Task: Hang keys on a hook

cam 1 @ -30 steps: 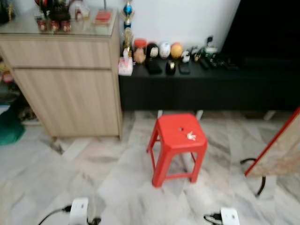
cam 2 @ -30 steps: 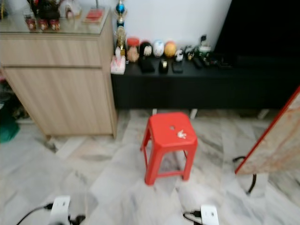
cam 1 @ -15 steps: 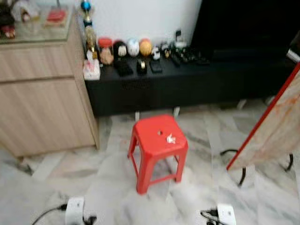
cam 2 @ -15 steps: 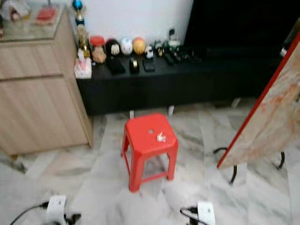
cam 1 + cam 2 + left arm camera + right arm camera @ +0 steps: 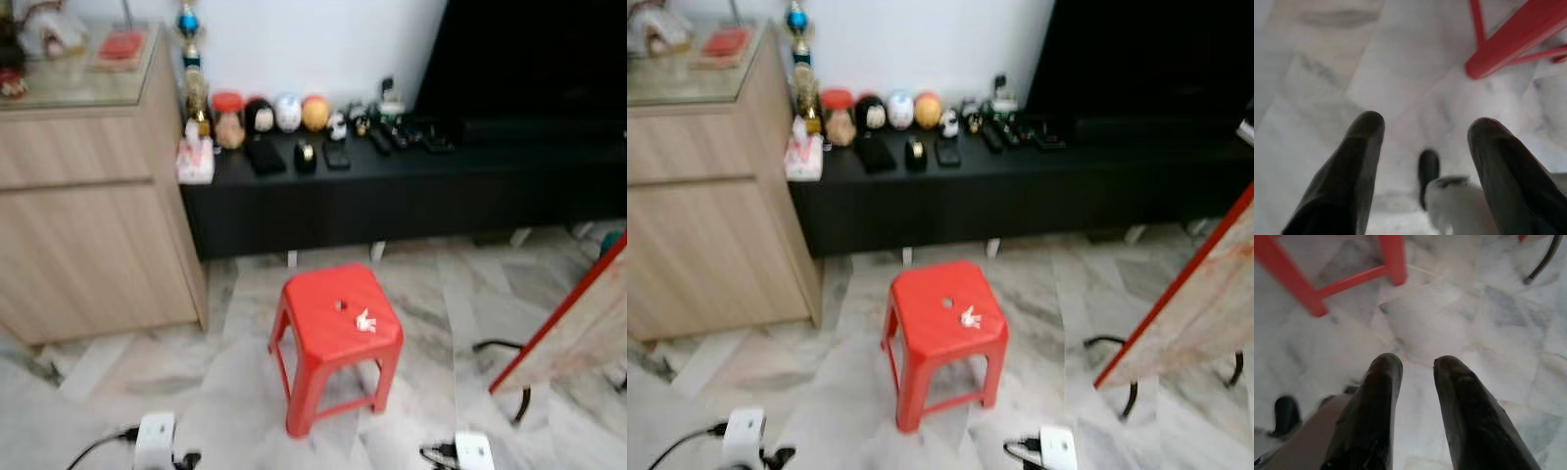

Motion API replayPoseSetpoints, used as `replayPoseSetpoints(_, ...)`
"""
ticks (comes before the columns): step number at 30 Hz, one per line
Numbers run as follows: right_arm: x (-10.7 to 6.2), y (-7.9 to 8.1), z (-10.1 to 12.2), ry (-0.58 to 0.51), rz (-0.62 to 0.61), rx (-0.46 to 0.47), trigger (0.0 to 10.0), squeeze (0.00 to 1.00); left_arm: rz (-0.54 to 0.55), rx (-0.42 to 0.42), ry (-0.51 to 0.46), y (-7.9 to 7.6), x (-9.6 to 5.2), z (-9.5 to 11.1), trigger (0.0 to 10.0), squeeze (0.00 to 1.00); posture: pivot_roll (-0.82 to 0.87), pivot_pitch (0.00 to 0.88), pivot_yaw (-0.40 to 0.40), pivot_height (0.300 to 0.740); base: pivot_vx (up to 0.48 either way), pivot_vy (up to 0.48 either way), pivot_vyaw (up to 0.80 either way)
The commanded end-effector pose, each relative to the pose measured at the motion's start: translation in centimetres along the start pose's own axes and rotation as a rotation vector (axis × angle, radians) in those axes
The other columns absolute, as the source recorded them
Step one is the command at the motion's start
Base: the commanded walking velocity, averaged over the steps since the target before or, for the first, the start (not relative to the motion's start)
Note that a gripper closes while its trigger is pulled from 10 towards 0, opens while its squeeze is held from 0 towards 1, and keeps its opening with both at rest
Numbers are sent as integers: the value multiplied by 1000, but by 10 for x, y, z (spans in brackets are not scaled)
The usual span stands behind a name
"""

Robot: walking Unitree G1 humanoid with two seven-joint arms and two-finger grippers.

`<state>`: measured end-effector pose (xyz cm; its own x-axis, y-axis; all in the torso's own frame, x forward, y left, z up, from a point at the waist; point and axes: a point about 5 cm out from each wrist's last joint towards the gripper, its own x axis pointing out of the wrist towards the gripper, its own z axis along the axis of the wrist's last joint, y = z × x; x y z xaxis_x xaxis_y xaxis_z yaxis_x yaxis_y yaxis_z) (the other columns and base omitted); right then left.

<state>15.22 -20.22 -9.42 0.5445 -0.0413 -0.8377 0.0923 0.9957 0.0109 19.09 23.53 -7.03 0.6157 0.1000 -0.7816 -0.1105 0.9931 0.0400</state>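
A small white bunch of keys [image 5: 365, 321] lies on the seat of a red plastic stool [image 5: 333, 318] standing on the marble floor ahead of me. Both arms hang low at the bottom of the eye views, left wrist [image 5: 155, 441] and right wrist [image 5: 473, 451], well short of the stool. In the left wrist view my left gripper [image 5: 1426, 125] is open over bare floor, a stool leg [image 5: 1508, 41] beyond it. My right gripper [image 5: 1418, 363] has its fingers a little apart with nothing between them, the stool's legs [image 5: 1352, 279] ahead.
A light wooden cabinet [image 5: 88, 206] stands at the left. A low black bench [image 5: 421, 186] with several trinkets runs along the wall under a dark screen [image 5: 534, 59]. A tilted board with a red edge [image 5: 568, 328] on a black stand is at the right.
The whole picture swung left and then partly back, so the camera has moved. The stool, keys and furniture keep their places. Both arms still hang low.
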Motion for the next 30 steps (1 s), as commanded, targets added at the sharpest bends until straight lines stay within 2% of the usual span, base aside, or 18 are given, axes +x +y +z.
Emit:
replayPoseSetpoints(1, -1, -7, -1, 0, -18, 7, 10000, 0, -10, -8, 18, -4, 0, -4, 10000, 0, 108, 0, -93, 740, 322, 0, 0)
replayPoseSetpoints(19, -1, -7, -1, 1, -15, -1, 10000, 0, -10, -7, 21, -4, 0, -5, 10000, 0, 114, 0, -101, 740, 315, 0, 0)
replayPoseSetpoints(30, -1, -7, -1, 1, -10, -6, 10000, 0, -11, 5, 24, -5, 0, -6, 10000, 0, 115, 0, -102, 740, 0, 0, 0)
